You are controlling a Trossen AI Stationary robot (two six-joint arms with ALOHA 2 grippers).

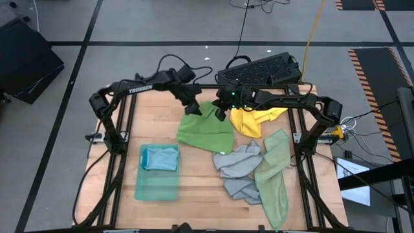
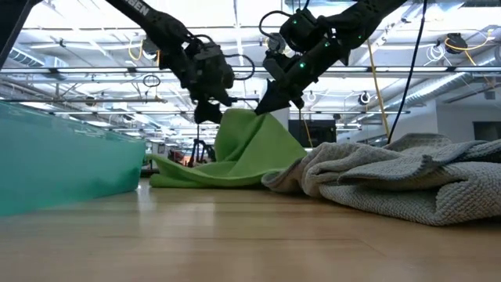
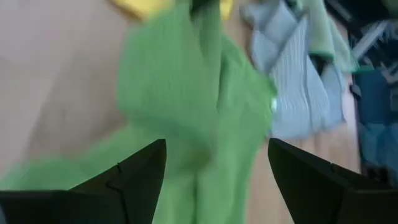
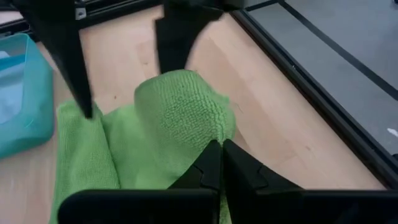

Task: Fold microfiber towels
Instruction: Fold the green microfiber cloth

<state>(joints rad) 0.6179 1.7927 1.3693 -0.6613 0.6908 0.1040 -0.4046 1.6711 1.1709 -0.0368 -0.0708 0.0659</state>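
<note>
Above the far middle of the wooden tabletop (image 1: 194, 188), the right end effector (image 1: 220, 115) is pinched shut on a raised fold of the bright green microfiber towel (image 1: 206, 133), lifting it into a peak. Just beside it, the left end effector (image 1: 195, 109) hangs over the same towel with fingers spread wide, holding nothing. Around the green towel lie a crumpled yellow towel (image 1: 253, 120), a grey towel (image 1: 238, 169), a pale sage towel (image 1: 274, 175) and a translucent teal bin (image 1: 157, 183) containing a light blue towel (image 1: 160, 158).
</note>
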